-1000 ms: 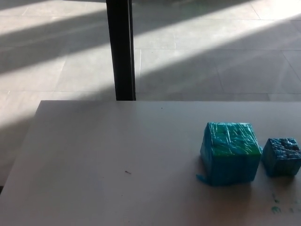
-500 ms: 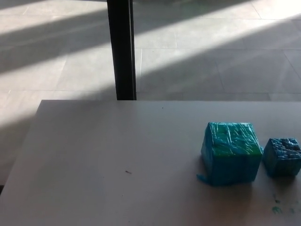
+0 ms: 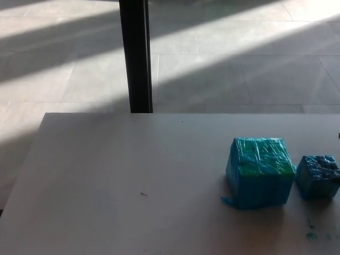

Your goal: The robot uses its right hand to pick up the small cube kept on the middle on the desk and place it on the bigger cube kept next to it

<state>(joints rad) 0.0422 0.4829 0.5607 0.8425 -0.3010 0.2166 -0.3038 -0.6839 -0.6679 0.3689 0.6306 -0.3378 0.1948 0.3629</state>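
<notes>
A big cube point(image 3: 260, 171) wrapped in shiny blue-green tape stands on the pale desk point(image 3: 122, 180), right of the middle. Just to its right, near the picture's right edge, sits a small blue cube point(image 3: 318, 176), a narrow gap apart from the big one. Both rest flat on the desk. Only a dark tip of my right gripper shows in the head view, at the right edge.
A dark upright post point(image 3: 135, 56) rises behind the desk's far edge, left of centre. Beyond it lies a tiled floor point(image 3: 239, 58) with bands of sunlight. A few blue-green flecks point(image 3: 313, 234) mark the desk at the front right, and a tiny dark speck point(image 3: 143, 194) lies left of the cubes.
A dark tip of my right gripper has come into view at the right edge. The whole picture has wavered by a few pixels, which is the camera. The cubes have not moved.
</notes>
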